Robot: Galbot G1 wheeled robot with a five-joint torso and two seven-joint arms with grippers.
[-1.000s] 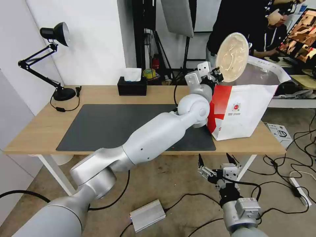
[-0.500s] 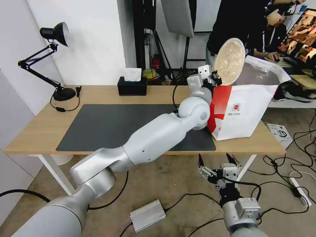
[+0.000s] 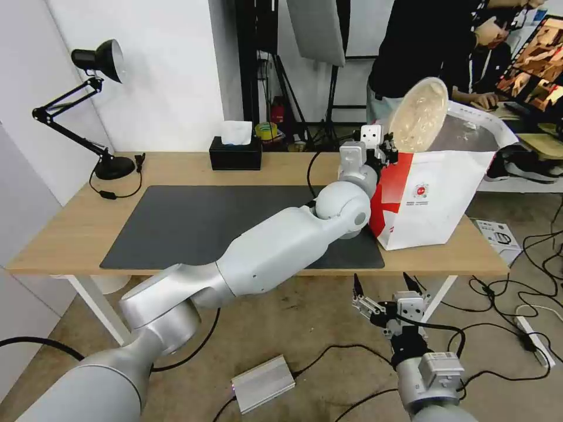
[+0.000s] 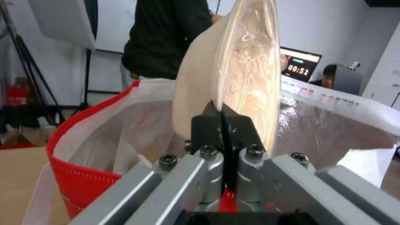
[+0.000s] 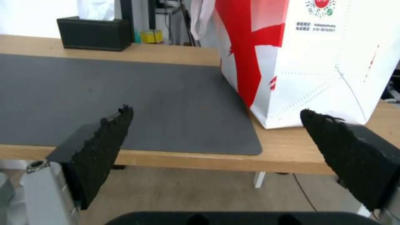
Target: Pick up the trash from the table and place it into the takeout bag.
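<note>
- Left gripper [image 3: 388,153], upper right of centre in the head view, was pinching the rim of the beige paper-pulp bowl [image 3: 418,114], its black pads pressed together on the edge at the middle of the left wrist view.
- That bowl stood tilted on edge above the open mouth of the takeout bag [image 3: 431,199], which sat on the table [image 3: 176,170] at the right end of the dark grey mat [image 3: 193,220].
- To do this step well, I judged the bowl should be carried over the silvery lining [image 4: 325,131] and lowered past the bag's rim before the pads part, so the wide disc does not catch the soft edge or tip the bag.
- Right gripper [image 3: 384,287], lower right of the head view below the table edge, hung idle with its pads spread wide apart.
</note>
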